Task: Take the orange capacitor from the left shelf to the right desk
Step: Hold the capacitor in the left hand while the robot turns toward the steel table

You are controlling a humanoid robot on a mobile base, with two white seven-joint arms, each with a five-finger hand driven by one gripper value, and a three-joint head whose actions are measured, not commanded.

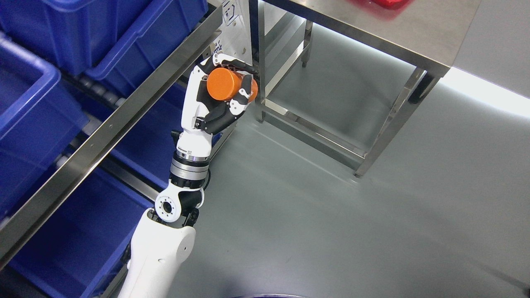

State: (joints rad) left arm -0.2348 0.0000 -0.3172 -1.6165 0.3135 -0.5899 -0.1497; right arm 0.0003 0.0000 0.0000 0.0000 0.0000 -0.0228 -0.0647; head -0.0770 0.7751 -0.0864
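We've got one arm in view, the left hand point(215, 95), raised with its fingers point(244, 93) curled tight around one orange capacitor point(223, 84), a stubby cylinder lying on its side in the palm. It's held in the air, clear of everything. To the hand's left is the steel shelf rail point(107, 124) with five blue bins point(37, 111) we can count. Off to its upper right stands one stainless desk point(397, 29), a red thing point(389, 3) at the far edge.
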